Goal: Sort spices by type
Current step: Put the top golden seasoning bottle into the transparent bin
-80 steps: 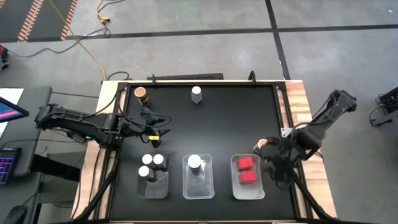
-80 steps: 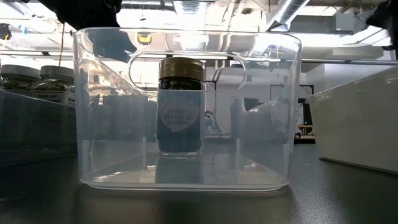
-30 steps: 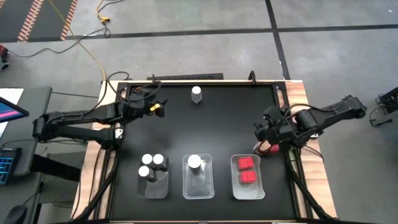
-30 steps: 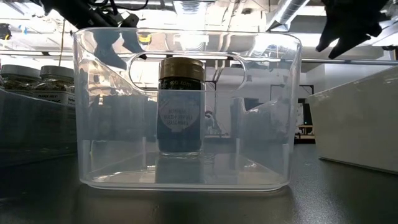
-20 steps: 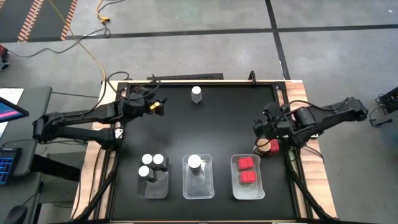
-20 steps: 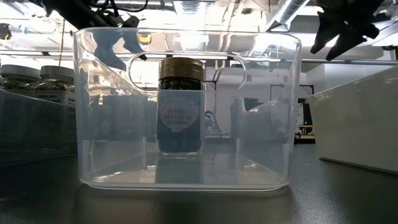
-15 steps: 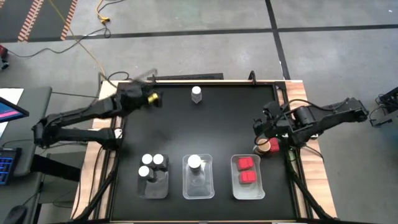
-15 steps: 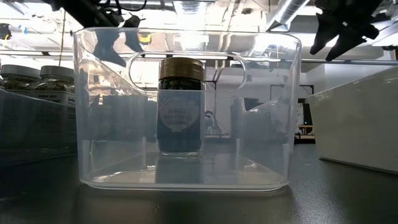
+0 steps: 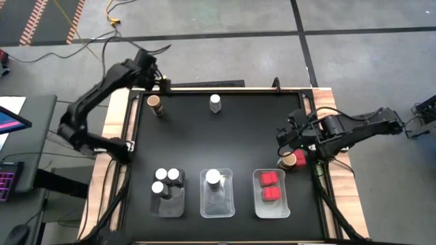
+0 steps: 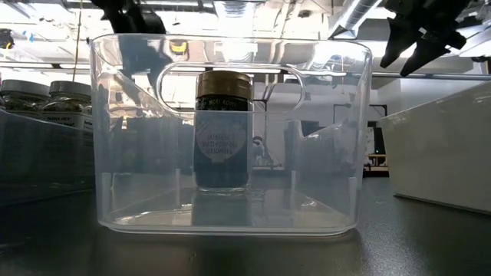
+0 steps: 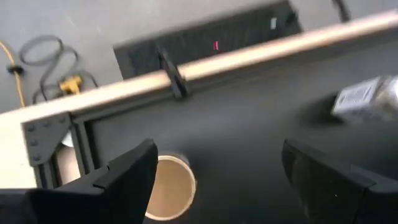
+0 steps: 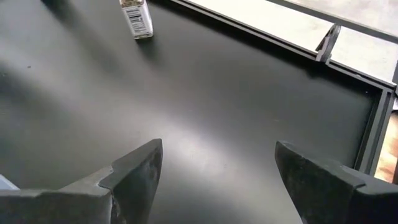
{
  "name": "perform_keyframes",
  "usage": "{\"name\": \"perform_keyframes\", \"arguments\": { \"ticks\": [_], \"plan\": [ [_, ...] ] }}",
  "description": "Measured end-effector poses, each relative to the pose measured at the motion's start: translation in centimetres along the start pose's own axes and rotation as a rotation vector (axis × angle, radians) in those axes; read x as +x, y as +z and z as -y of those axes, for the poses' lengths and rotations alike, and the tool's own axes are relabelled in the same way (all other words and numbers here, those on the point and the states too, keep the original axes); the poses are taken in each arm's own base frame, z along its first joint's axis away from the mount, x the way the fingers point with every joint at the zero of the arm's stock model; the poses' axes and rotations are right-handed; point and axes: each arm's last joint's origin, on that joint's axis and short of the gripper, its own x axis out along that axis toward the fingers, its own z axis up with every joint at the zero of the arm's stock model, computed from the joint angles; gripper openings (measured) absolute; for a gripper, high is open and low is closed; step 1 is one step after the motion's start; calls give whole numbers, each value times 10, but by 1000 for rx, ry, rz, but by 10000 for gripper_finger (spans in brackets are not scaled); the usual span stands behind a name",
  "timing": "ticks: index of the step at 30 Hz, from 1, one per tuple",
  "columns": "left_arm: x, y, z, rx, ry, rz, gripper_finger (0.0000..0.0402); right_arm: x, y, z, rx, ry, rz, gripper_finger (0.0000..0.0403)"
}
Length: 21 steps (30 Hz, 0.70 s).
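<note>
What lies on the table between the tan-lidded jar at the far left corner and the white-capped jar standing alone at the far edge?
Nothing: in the high view, the black table is bare between the tan-lidded jar and the white-capped jar.

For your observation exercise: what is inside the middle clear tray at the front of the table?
The middle tray holds one jar, standing upright with its cap on and a pale label facing the low camera. The label's wording cannot be read, and the label hides the contents.
</note>
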Motion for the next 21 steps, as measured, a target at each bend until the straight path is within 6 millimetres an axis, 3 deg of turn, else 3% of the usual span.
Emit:
{"name": "perform_keyframes", "arguments": {
  "ticks": [5, 9, 21],
  "plan": [
    [41, 5, -7, 106, 14, -187, 326, 0, 0, 0, 0, 0, 0, 340],
    [61, 5, -8, 153, 28, -254, 326, 0, 0, 0, 1, 1, 0, 340],
    [72, 0, -16, 262, 51, -352, 326, 0, 0, -1, 5, 5, 2, 340]
  ]
}}
